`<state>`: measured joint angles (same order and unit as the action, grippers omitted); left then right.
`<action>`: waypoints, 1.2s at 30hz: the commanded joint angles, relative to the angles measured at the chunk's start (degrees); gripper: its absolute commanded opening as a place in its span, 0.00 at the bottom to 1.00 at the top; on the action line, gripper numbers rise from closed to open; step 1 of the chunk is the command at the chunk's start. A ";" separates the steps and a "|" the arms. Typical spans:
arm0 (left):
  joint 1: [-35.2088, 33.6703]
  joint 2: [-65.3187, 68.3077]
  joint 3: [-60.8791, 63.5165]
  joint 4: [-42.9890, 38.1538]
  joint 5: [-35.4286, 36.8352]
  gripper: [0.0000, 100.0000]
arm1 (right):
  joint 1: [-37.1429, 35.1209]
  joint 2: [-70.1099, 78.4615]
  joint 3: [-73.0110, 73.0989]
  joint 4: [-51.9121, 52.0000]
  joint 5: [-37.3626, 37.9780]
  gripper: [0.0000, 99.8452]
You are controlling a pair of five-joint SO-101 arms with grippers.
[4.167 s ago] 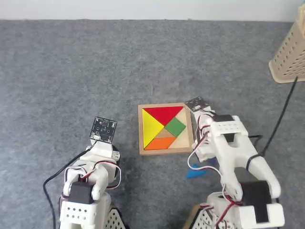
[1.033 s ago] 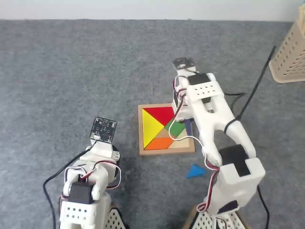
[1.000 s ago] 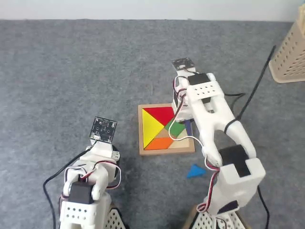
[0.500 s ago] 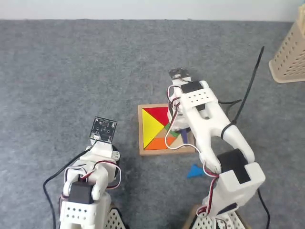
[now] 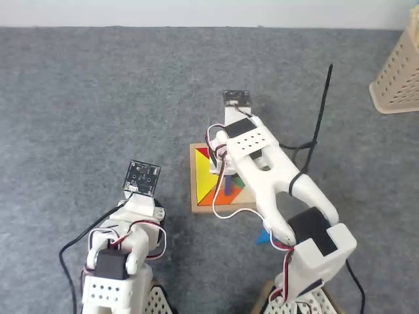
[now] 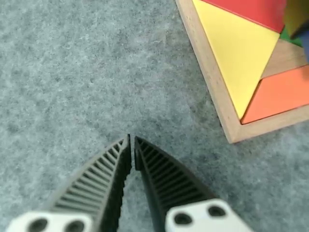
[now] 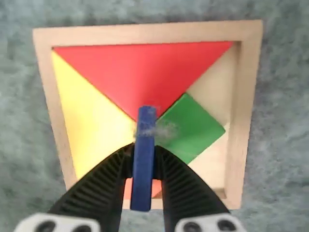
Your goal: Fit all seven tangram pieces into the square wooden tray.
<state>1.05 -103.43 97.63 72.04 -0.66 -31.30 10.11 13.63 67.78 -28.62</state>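
Note:
The square wooden tray (image 5: 194,186) lies mid-table on grey carpet. It holds a red triangle (image 7: 145,67), a yellow triangle (image 7: 87,121), a green square (image 7: 190,128) and an orange piece (image 6: 280,94); bare wood shows along one side (image 7: 212,92). My right gripper (image 7: 144,147) hangs over the tray's middle, shut on a dark blue piece (image 7: 144,154) held edge-on (image 5: 229,183). A light blue triangle (image 5: 263,237) lies on the carpet near the tray's front right corner, partly under the right arm. My left gripper (image 6: 131,141) is shut and empty, low over carpet left of the tray (image 6: 207,82).
A beige perforated basket (image 5: 399,72) stands at the far right edge. A black cable (image 5: 319,111) rises from the right arm. Open carpet stretches behind and left of the tray.
The right arm has swung left from the tray's right edge to over its middle, carrying the dark blue piece. The left arm has stayed still.

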 commanded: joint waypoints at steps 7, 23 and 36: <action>-0.09 -1.23 -1.10 0.35 0.35 0.01 | -1.71 -1.01 -0.09 -1.71 -3.60 0.21; -0.09 -1.23 -1.10 0.35 0.35 0.01 | 5.41 -13.67 0.00 5.93 0.44 0.09; -0.09 -1.23 -1.10 0.35 0.35 0.01 | 5.67 -15.08 13.01 -17.71 29.19 0.01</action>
<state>0.97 -103.43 97.63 72.04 -0.66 -26.37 -2.11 24.70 57.93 -5.58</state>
